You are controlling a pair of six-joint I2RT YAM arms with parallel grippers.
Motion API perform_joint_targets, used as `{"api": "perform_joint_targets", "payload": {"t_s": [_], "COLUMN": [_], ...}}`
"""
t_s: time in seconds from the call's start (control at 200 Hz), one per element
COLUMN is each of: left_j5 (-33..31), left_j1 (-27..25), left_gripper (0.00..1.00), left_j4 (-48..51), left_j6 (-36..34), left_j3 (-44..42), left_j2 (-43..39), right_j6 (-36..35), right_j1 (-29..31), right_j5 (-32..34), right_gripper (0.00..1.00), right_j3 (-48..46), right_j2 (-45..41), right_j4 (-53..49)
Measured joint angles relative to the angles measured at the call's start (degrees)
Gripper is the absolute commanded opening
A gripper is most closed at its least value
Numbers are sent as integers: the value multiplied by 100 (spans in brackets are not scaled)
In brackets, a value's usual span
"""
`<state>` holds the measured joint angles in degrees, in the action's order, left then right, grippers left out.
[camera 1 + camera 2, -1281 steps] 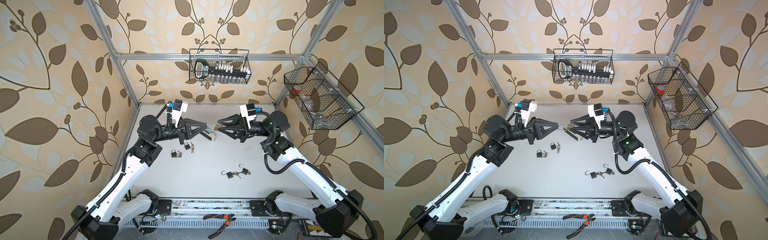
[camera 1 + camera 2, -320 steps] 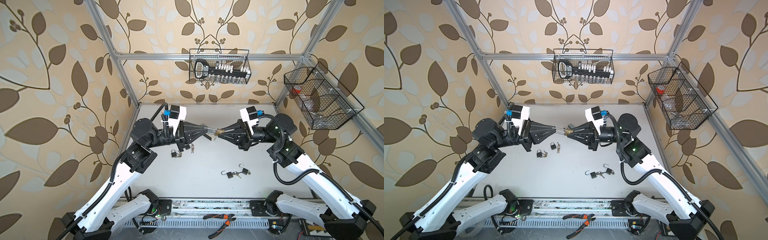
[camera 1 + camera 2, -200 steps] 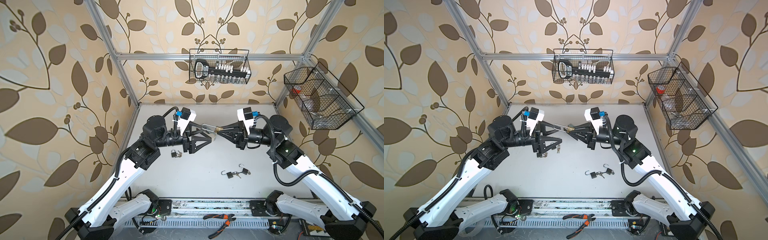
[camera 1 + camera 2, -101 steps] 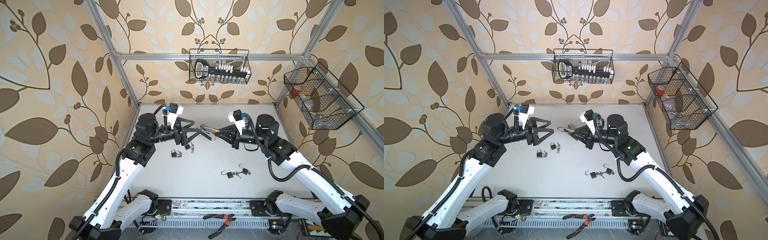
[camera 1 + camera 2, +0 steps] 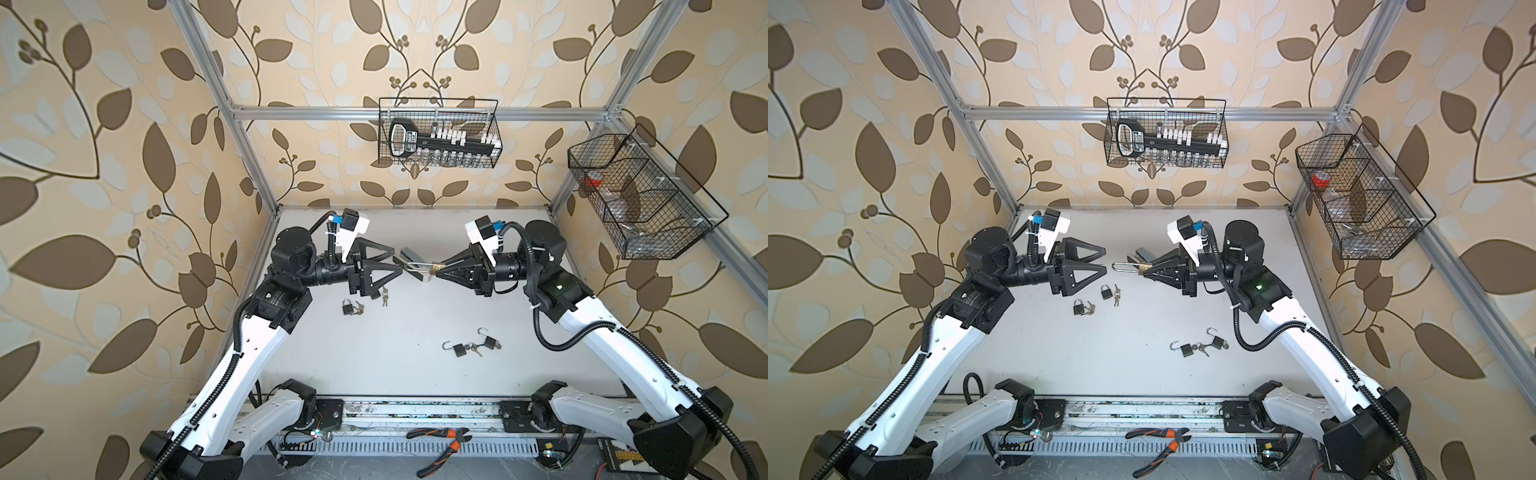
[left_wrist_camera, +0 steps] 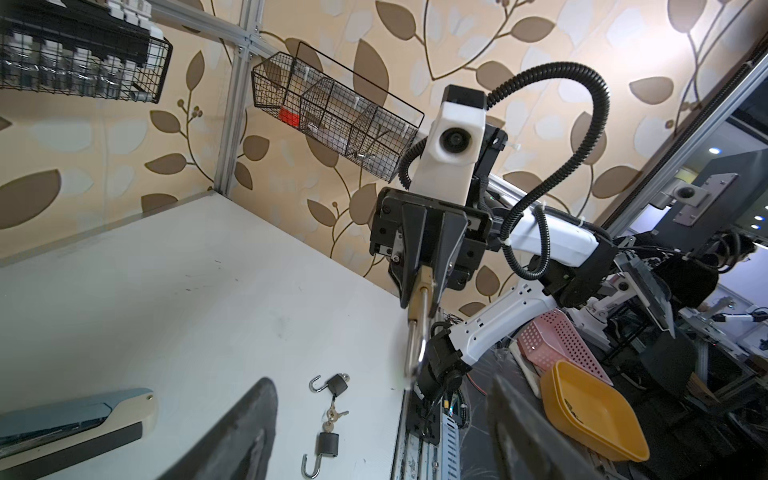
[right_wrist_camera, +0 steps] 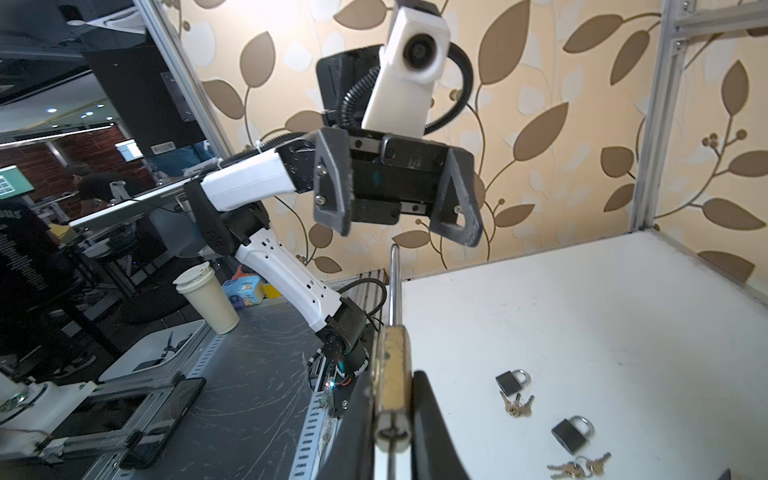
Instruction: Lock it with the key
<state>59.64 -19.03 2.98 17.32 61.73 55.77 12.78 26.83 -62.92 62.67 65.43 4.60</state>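
A brass padlock (image 5: pixel 434 268) with a long silver shackle (image 5: pixel 1123 267) hangs above the table's middle. My right gripper (image 5: pixel 441 269) is shut on its body. The shackle points at my left gripper (image 5: pixel 397 261), which is open, with its fingertips just short of the shackle's end. In the right wrist view the padlock (image 7: pixel 392 365) sits between my fingers (image 7: pixel 428 415). The open left gripper (image 7: pixel 403 235) faces the shackle's tip. A thin edge (image 7: pixel 390 461) sticks out of the keyhole end, and I cannot tell whether it is the key. In the left wrist view the shackle (image 6: pixel 415 345) ends just ahead of the left gripper (image 6: pixel 380 399).
Two shut black padlocks (image 5: pixel 1078 307) (image 5: pixel 1106 292) with keys lie below the left gripper. Two open ones (image 5: pixel 460 350) (image 5: pixel 489 341) lie front right. A grey and white bar (image 5: pixel 409 252) lies behind the grippers. Wire baskets (image 5: pixel 438 133) (image 5: pixel 640 195) hang on the walls. Pliers (image 5: pixel 444 442) lie at the front rail.
My left gripper has drawn back to the left, off the shackle, and its jaws have opened wide. The right gripper has closed on the padlock's body and come down a little.
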Motion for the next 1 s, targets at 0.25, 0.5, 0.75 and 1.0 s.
{"api": "perform_joint_targets", "payload": {"t_s": [0.25,0.5,0.75,1.0], "left_j5": [181,302,345,348], "left_j1": [-35,-208,-282,-282], "left_gripper": [56,45,21,2], "left_j4": [-258,-326,-273,-214], "left_j6": [105,96,37,-35], "left_j3": [-24,-24,-24,-20], "left_j2": [118,186,313,310], "right_j6": [232,310,411,415], "right_j1": [20,81,81,81], "right_j5": [-168,-160,-66,26], "right_gripper": [0,0,0,0], "right_j3": [0,0,2,0], "right_j2": [282,308,306,306], "right_j4": [210,260,321,337]}}
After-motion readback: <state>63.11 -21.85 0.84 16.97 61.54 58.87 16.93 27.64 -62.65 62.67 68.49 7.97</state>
